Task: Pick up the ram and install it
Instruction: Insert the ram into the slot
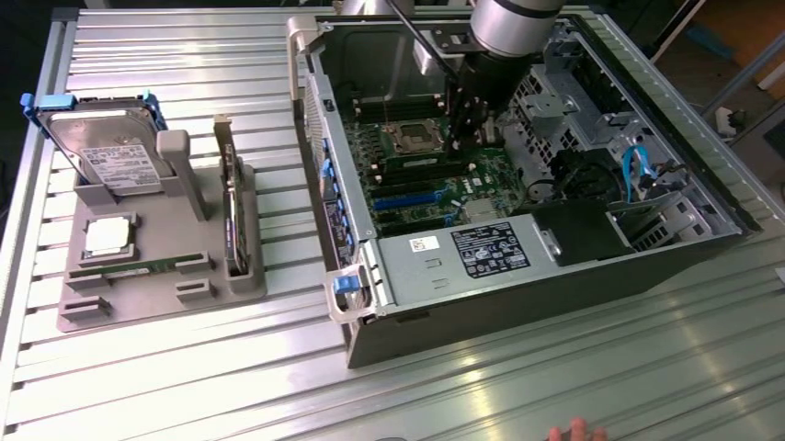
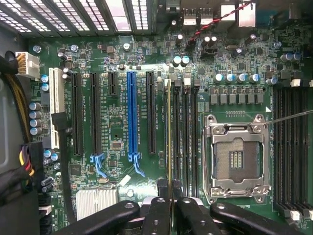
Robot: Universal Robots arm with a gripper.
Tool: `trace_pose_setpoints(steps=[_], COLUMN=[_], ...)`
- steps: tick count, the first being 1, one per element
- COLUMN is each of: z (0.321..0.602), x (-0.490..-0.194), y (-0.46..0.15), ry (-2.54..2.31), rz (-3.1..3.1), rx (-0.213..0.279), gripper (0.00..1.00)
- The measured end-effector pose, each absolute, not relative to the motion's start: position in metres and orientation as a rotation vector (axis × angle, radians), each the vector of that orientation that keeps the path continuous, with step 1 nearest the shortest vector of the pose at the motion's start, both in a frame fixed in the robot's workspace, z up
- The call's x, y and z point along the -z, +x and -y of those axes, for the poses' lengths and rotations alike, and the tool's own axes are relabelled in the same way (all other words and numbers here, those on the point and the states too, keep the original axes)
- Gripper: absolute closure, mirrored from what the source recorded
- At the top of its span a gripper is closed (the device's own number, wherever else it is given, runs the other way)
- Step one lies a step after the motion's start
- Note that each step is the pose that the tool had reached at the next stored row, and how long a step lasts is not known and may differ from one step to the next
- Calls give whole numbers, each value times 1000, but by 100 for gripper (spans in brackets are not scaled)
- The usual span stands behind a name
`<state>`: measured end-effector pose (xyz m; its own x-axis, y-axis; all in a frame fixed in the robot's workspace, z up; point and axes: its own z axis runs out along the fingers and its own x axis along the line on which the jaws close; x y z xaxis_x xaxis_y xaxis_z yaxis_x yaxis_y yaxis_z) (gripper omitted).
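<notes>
Clearly, the hand [image 2: 169, 190] was closed almost fully on the ram [image 2: 169, 132], with one dark finger pressed on each face of the thin board. The wrist view looked straight down on the top edge of the ram, so it appeared only as a narrow yellowish line. This line ran parallel to the black memory slots [image 2: 186, 137] and just beside them, on their side towards the blue expansion slot [image 2: 131, 115]. The open processor socket [image 2: 237, 159] lay on the other side of these slots. Whether the lower edge of the ram already sat in a slot, I could not tell.

In the exterior view, the robot arm [image 1: 516, 23] came down from the upper middle of the frame into the open computer case [image 1: 516, 312], over the green motherboard [image 1: 429, 184]. The case lay on its side on the ribbed metal tabletop [image 1: 491, 395].

On the exterior view's left, well apart from the case, a gray holder [image 1: 160, 294] rested on the same tabletop. It carried a hard drive [image 1: 110, 152] leaning in its rear stand, a square silver processor chip [image 1: 108, 234] lying flat, and an expansion card [image 1: 231, 211] standing on its edge along the side nearer to the case.

At the bottom edge of the exterior view, a person's fingertips [image 1: 576, 430] were just visible.
</notes>
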<state>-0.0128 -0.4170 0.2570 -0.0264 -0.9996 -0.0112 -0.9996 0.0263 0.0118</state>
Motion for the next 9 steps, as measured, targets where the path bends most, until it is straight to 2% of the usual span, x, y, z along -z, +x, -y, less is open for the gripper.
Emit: trace_pose_setpoints(steps=[9], z=[417], x=[-251], y=[-13], ry=[2192], rz=[2250], rx=[25], gripper=[88])
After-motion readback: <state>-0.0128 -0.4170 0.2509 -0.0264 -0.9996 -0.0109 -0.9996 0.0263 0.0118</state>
